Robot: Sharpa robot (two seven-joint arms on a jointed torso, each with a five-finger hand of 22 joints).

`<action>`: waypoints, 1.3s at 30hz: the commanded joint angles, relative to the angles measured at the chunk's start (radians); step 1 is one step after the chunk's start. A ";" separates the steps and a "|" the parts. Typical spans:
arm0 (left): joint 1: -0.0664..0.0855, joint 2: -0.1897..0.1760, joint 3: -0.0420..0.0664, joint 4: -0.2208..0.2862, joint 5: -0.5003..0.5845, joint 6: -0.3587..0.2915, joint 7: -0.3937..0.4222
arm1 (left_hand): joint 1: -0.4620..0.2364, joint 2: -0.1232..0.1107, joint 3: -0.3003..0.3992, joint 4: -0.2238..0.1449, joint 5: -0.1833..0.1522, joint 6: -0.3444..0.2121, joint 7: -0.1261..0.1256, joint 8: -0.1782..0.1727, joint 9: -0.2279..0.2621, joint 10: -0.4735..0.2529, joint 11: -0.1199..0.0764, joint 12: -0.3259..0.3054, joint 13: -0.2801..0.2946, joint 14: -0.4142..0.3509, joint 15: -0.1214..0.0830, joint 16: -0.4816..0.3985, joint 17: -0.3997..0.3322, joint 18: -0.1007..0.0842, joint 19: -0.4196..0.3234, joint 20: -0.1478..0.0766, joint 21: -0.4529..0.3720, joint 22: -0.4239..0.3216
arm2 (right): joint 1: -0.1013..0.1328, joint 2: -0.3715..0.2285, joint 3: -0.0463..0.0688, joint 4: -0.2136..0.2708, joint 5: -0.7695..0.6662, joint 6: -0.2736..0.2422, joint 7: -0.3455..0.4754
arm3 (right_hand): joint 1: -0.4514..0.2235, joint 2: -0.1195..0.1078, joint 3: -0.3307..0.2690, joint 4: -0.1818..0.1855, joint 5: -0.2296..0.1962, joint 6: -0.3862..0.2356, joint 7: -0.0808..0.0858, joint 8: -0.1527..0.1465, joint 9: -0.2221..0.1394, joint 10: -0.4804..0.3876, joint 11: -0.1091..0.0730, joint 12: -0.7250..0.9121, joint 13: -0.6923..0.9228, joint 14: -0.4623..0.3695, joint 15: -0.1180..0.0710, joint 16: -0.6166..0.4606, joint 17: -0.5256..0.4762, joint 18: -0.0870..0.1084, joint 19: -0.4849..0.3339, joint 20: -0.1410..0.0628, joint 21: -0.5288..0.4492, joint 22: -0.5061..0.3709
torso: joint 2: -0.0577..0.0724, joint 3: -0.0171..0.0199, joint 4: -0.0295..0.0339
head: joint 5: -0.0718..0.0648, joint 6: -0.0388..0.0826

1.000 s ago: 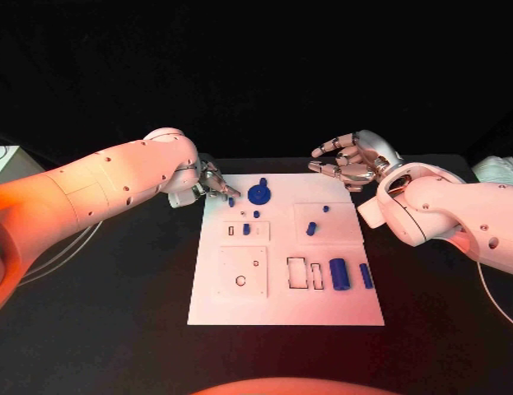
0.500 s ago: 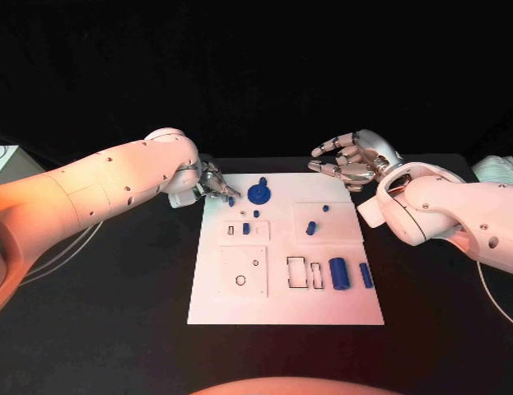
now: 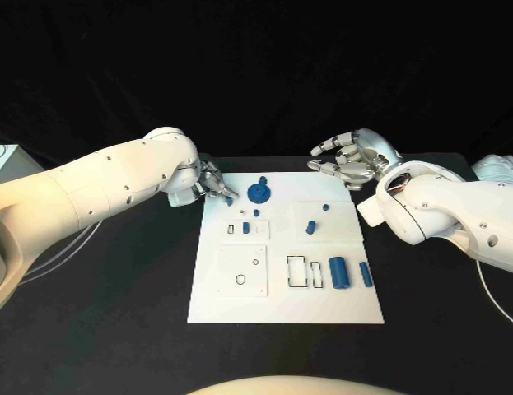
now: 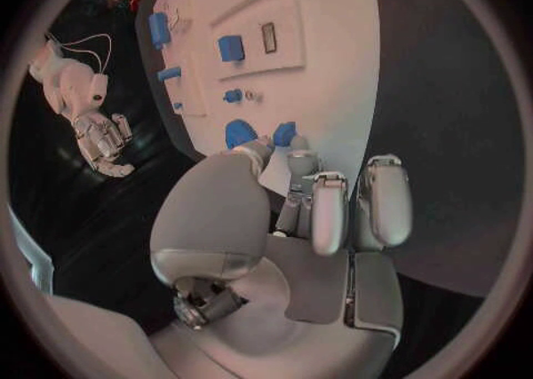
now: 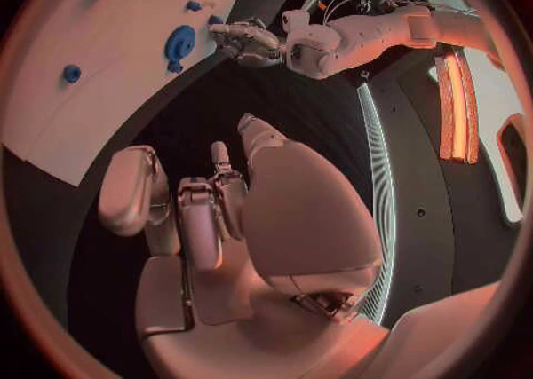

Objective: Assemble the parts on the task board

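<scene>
Over the last second almost nothing on the task board [image 3: 286, 304] has shifted: the blue parts lie where they lay, and both arms keep nearly the same poses. The left hand [image 3: 212, 186] has crept only slightly along the board's far left corner, which suggests the assembly is at an early stage, with a pick still being set up rather than done.

The left hand hovers at that corner, just beside the round blue part [image 3: 258, 193], its fingers curled close together. In the left wrist view a small blue piece [image 4: 284, 135] shows right at the fingertips [image 4: 330, 210], but whether it is pinched or merely lying on the board behind them I cannot tell.

The right hand [image 3: 352, 160] hangs above the counter [image 3: 114, 296] just off the board's far right corner, palm turned toward the board, fingers apart and loosely bent, holding nothing.

The remaining parts sit nearer the board's middle: four small pieces [image 3: 311, 227] and, toward its near right side, two blue cylinders [image 3: 339, 273] beside empty outlined slots.
</scene>
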 commanded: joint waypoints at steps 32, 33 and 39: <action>-0.003 -0.080 0.004 0.115 0.104 -0.056 0.029 | -0.047 -0.093 0.523 -0.249 0.064 0.018 -0.005 0.078 0.050 0.077 -0.019 0.025 0.033 0.099 -0.014 0.041 0.241 0.000 0.049 -0.012 0.030 0.066 | 0.000 0.000 0.000 0.001 -0.003 0.013 0.012 | -0.008 0.001 0.008 0.002 0.007 -0.008 0.002 0.007 -0.002 -0.001 0.001 0.000 0.108 0.101 0.001 -0.002 0.252 0.019 -0.005 0.001 -0.005 0.000 | -0.002 0.0014 0.0017 | 0.007 0.000; -0.003 -0.091 0.005 0.132 0.103 -0.065 0.030 | -0.052 -0.097 0.527 -0.253 0.077 0.022 -0.007 0.078 0.051 0.082 -0.021 0.028 0.037 0.100 -0.016 0.042 0.243 -0.001 0.052 -0.013 0.032 0.070 | 0.000 -0.001 0.000 0.001 -0.003 0.013 0.012 | -0.008 0.001 0.008 0.002 0.007 -0.008 0.002 0.007 -0.002 -0.001 0.001 0.000 0.108 0.101 0.001 -0.002 0.252 0.019 -0.005 0.001 -0.005 0.000 | -0.003 0.0015 0.0020 | 0.007 0.000; -0.002 -0.146 0.006 0.220 0.085 -0.102 0.031 | -0.060 -0.102 0.531 -0.259 0.095 0.027 -0.009 0.079 0.051 0.092 -0.023 0.033 0.045 0.101 -0.018 0.044 0.245 -0.003 0.059 -0.015 0.037 0.079 | 0.000 -0.004 0.000 0.002 -0.002 0.012 0.012 | -0.011 0.002 0.009 0.003 0.009 -0.008 0.002 0.008 -0.002 -0.001 0.001 0.000 0.108 0.101 0.001 -0.002 0.250 0.019 -0.005 0.001 -0.007 0.000 | -0.006 0.0020 0.0069 | 0.009 -0.004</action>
